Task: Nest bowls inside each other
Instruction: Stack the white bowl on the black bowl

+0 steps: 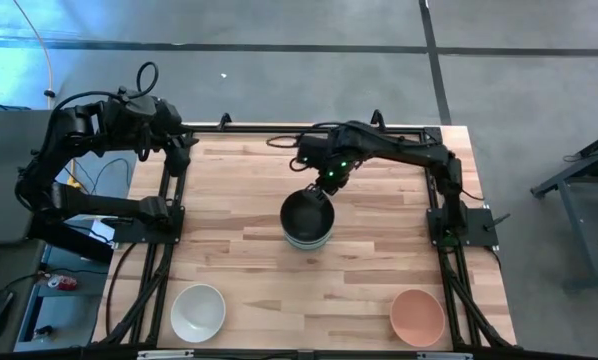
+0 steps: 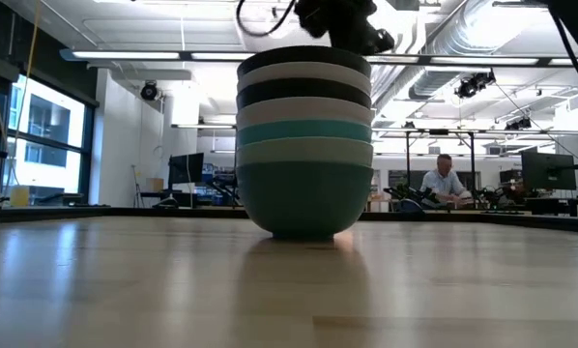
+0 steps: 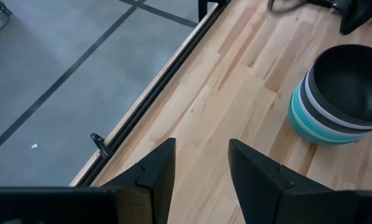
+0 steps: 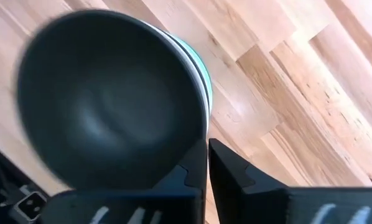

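Mid-counter [image 1: 239, 250], my right gripper [image 1: 328, 184], jaws nearly pressed together and empty, hovers at the stack's [image 1: 307, 222] black top bowl [image 4: 105, 93]; I'd lift clear before fetching the salmon-pink bowl [image 1: 417, 315].

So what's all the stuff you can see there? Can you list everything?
stack: one pile of seven nested bowls, black on top, then white, black, white, teal, mint, teal at the bottom; middle of the table
white bowl: one, white, near left corner
pink bowl: one, salmon-pink, near right corner
table: one, light wood
person: one, seated far back in the room
left gripper: open, moving over the table's left edge
right gripper: fingers nearly together, just above the stack's far rim
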Controlling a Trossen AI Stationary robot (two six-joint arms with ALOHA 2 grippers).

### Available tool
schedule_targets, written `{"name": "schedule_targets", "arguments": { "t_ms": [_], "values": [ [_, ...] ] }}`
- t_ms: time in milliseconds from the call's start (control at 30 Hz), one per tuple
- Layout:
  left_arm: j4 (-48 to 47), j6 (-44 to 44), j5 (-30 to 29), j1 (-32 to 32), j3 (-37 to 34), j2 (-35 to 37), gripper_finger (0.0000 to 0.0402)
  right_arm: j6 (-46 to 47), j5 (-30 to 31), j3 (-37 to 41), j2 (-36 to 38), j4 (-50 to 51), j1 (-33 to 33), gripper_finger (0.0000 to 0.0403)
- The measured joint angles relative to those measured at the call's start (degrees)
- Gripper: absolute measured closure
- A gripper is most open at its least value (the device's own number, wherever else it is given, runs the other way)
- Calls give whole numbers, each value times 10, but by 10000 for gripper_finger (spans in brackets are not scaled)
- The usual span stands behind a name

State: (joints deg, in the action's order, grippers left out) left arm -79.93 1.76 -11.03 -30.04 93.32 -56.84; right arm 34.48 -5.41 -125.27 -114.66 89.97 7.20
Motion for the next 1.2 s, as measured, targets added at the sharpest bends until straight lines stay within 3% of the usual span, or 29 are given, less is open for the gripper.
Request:
{"name": "schedule_targets", "arguments": {
  "t_ms": [133, 267, 367, 467, 667, 933, 1200],
  "values": [
    [3, 0, 26, 0, -5, 1, 264, -4, 1, -6, 29, 0, -2, 367],
    [-12, -12, 145, 1, -52, 9, 264, -46, -12, -3, 72, 2, -15, 333],
    [-61, -54, 227, 11, -107, 21, 264, -94, -19, -2, 104, 0, -32, 312],
    [-103, -65, 261, 38, -175, 41, 264, -137, -20, -2, 144, 0, -50, 299],
    [-55, 34, 331, 112, -322, 103, 264, -180, -6, -2, 222, 0, -81, 292],
    [107, 182, 354, 255, -447, 131, 264, -180, 38, -2, 314, -3, -125, 292],
    [258, 273, 349, 417, -510, 88, 264, -169, 69, -2, 374, -6, -162, 292]
  ]
}}
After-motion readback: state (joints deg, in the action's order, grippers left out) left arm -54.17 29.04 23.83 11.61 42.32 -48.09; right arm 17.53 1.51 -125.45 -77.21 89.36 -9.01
